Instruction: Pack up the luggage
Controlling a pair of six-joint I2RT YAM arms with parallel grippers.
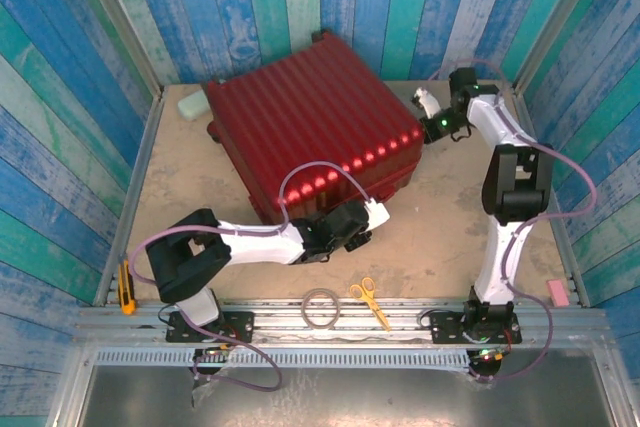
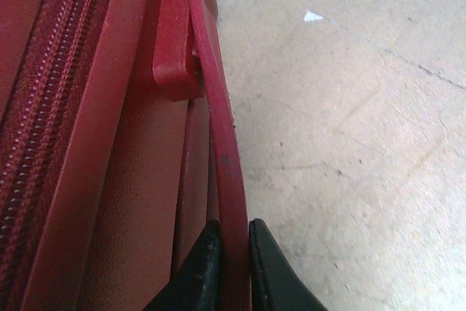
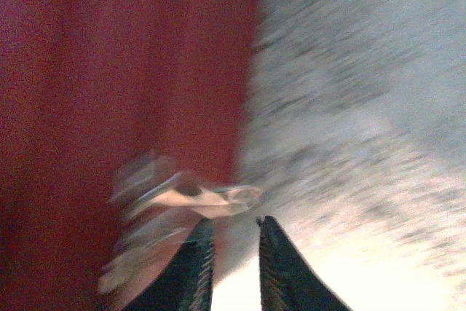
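The red ribbed luggage (image 1: 315, 122) is lying closed and flat on the sandy bench (image 1: 450, 247), filling the upper middle of the overhead frame, one corner pointing toward the back wall of blue and green planks.

The left hand (image 1: 372, 215) is reaching in at the case's lower right edge. In the left wrist view its black fingers (image 2: 207, 267) are pressing together on the red handle strap (image 2: 218, 136), pinching it at the bottom centre of the frame. The strap is running up to a red mount, and the zipper (image 2: 44, 129) is showing at the far left.

The right hand (image 1: 424, 103) is hovering at the case's right corner, in the upper right of the overhead frame. Its wrist view is badly blurred. There the right hand (image 3: 233, 223) is standing slightly parted with nothing between the fingers, and a metal zipper pull (image 3: 193, 198) is hanging just left of them against the red shell.

Along the bottom edge of the bench, yellow-handled scissors (image 1: 370, 299) and a tape roll (image 1: 322, 307) are lying side by side.
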